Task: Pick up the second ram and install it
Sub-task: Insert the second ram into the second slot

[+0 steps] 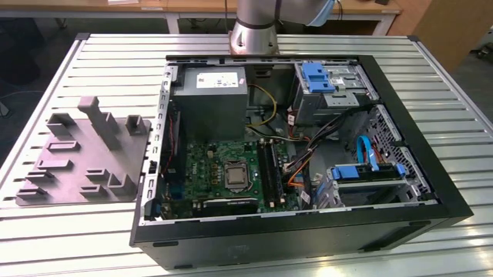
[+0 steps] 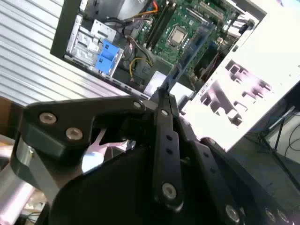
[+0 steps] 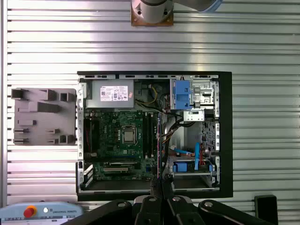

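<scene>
My gripper is shut on the second ram, a thin green-blue stick that juts out past the fingertips. In the first wrist view the ram shows edge-on as a narrow line rising from the gripper, high above the open computer case. It hangs in line with the dark memory slots, just beside the processor socket on the green motherboard. In the exterior view the memory slots lie on the socket's right side.
A grey holder plate with raised blocks lies on the slatted table, at the case's left in the exterior view. Inside the case are a power supply, blue drive brackets and loose cables. The arm's base stands behind the case.
</scene>
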Motion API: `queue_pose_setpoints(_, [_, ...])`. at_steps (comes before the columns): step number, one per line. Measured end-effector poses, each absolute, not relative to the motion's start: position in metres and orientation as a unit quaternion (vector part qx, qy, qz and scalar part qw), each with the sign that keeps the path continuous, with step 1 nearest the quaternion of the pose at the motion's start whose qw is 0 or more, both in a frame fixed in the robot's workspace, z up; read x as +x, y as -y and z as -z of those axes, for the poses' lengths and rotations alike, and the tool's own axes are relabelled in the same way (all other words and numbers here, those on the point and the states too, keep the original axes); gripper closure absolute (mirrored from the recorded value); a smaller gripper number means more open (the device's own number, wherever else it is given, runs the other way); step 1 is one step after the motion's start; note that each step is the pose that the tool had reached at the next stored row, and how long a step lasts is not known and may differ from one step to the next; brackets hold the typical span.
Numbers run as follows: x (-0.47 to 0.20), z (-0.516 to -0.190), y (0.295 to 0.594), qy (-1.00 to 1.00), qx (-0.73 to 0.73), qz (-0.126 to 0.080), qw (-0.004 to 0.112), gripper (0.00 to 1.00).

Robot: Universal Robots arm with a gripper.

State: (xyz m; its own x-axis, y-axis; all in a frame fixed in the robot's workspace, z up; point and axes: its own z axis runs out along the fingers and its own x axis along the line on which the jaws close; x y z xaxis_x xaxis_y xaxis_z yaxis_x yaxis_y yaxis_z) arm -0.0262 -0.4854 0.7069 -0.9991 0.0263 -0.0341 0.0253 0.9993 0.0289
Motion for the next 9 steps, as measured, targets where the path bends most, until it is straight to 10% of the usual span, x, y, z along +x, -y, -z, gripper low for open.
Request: queue_pose_setpoints(9, [-0.029,-0.695,0.486,-1.000,0.013,-0.014,0.017,0.89])
